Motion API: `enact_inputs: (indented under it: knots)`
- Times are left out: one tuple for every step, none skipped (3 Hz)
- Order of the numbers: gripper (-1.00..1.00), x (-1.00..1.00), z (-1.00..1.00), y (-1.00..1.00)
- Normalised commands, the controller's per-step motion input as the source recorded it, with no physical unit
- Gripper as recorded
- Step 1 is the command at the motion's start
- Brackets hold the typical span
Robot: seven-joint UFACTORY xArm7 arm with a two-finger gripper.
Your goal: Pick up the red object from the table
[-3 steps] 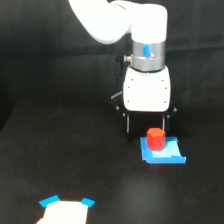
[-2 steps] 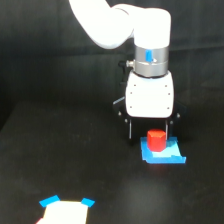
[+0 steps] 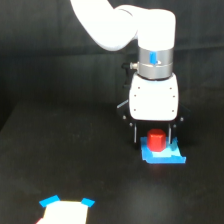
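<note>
One red object (image 3: pixel 156 140) is seen standing upright on a flat blue piece (image 3: pixel 163 155), which lies on the black table (image 3: pixel 75 165). The claw (image 3: pixel 154 136) is lowered around the red object — one dark finger on either side of it, spread wide. Whether the fingers touch it cannot be told. Nearer the camera than the blue piece, toward the exterior view's left, a pale sheet with blue corners (image 3: pixel 66 210) is found at the picture's bottom edge.

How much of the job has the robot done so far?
Done: the gripper is down around the red object, one finger on each side. In hand: getting a grip, though I cannot tell if the fingers press it. Left: lifting it, since it sits on the blue piece on the table.
</note>
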Motion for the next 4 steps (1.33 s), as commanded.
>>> enact_inputs:
  knots:
    - [-0.48,-0.08,-0.37,0.22]
    - [0.12,0.28,-0.38,-0.02]
    - [-0.37,0.31,-0.55,0.16]
    - [0.46,0.05,-0.24,0.51]
